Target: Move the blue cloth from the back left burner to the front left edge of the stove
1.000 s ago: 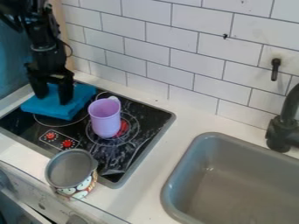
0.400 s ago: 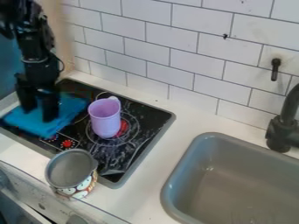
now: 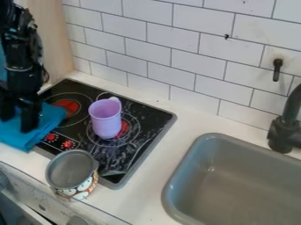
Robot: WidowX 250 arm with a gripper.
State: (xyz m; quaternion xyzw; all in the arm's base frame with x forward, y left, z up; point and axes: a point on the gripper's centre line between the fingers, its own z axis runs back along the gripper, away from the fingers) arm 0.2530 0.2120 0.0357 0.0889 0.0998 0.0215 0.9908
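The black two-finger end effector (image 3: 17,125) is positioned above the front left corner of the black glass hob (image 3: 82,94), which is set into the white bench (image 3: 144,189). Its two fingers stand apart, pointing downward, with their tips at the upper face of a folded, bright blue cloth (image 3: 17,139). The cloth lies flat directly beneath the end effector, across the hob's front left corner; its far left portion is cut off by the border of the view. Its right edge runs slantwise, roughly parallel to the hob's left edge, and extends to the right of both fingers. No fold is pinched between the tips.

To the right of the cloth, and apart from it, a tall lilac plastic mug (image 3: 106,121) stands upright on the right part of the hob, its handle turned toward the white tiled wall (image 3: 176,48). A cylindrical pot with a grey interior and a patterned outer side (image 3: 73,171) is seen upright at the hob's front edge, near the front edge of the bench. A grey rectangular sink basin (image 3: 247,184) is set into the bench, to the right of the hob.
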